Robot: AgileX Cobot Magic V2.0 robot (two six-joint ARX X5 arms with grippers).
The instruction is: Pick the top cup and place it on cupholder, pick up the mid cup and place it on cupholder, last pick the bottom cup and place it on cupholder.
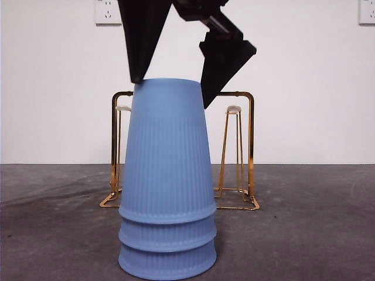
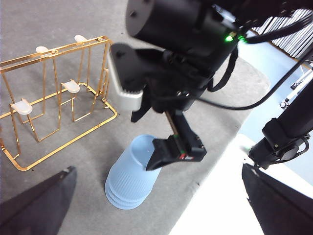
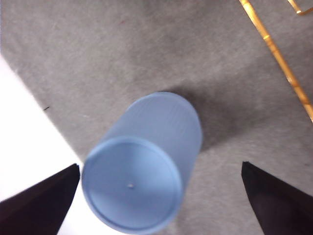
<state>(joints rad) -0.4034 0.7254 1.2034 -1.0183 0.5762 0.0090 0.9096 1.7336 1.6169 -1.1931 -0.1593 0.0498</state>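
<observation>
While the front view sits level with the table, the right gripper [image 1: 170,88] comes down from the top edge, big and dark, its two black wedge-shaped jaws spread wide to either side of the flat top of the cup stack [image 1: 167,181]; one tip touches or nearly touches the top-left rim, the other hangs just beside the upper right wall. Stack is three blue ribbed plastic cups nested upside down, tapered, rims stepped at the bottom, standing on the grey table [image 1: 304,222] near the camera. Behind it, apart from it, stands the cupholder [image 1: 251,146]: gold wire, arched frame, upright prongs with pale caps, all prongs bare. Open table left and right of the stack. Left wrist view: left gripper [image 2: 161,196] hangs high and back, jaws wide apart, holding nothing; it looks down on the right arm's black body over the cup stack [image 2: 128,183], one jaw tip at the top cup's edge. Cupholder [image 2: 58,98] stands beside the stack with a clear strip of grey mat between them; the table edge [image 2: 210,196] runs close on the stack's other side, bright floor beyond. Right wrist view: right gripper [image 3: 161,196] straddles the cup stack [image 3: 146,166] from above, jaws open with room on both sides, not closed on it; smooth round cup bottom faces the camera, slightly blurred. Gold base wire of the cupholder [image 3: 283,68] crosses one corner.
</observation>
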